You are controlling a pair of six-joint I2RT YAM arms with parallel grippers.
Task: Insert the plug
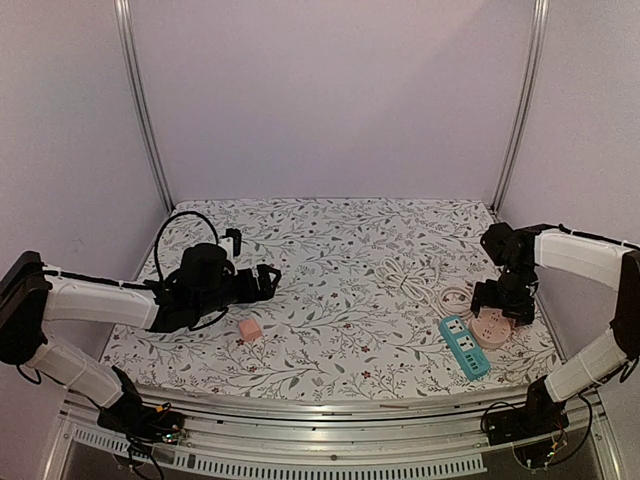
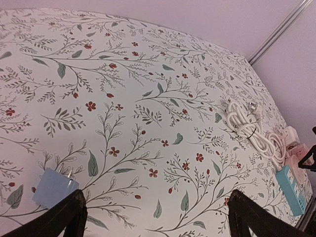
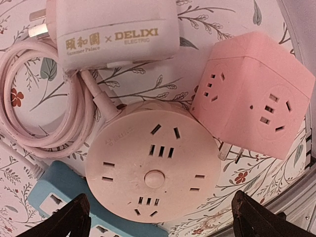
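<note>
L gripper wide, near pink plug, R gripper wide, over round socket at table edge

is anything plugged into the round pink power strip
No, every visible socket on the round pink power strip is empty.

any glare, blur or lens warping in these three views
Top external: even, soft light, no glare, only faint shadows. Left wrist: the wide lens bows the tablecloth, and the small cube plug looks bluish though pink from above. Right wrist: sharp, lettering on the white plug reads clearly.
</note>
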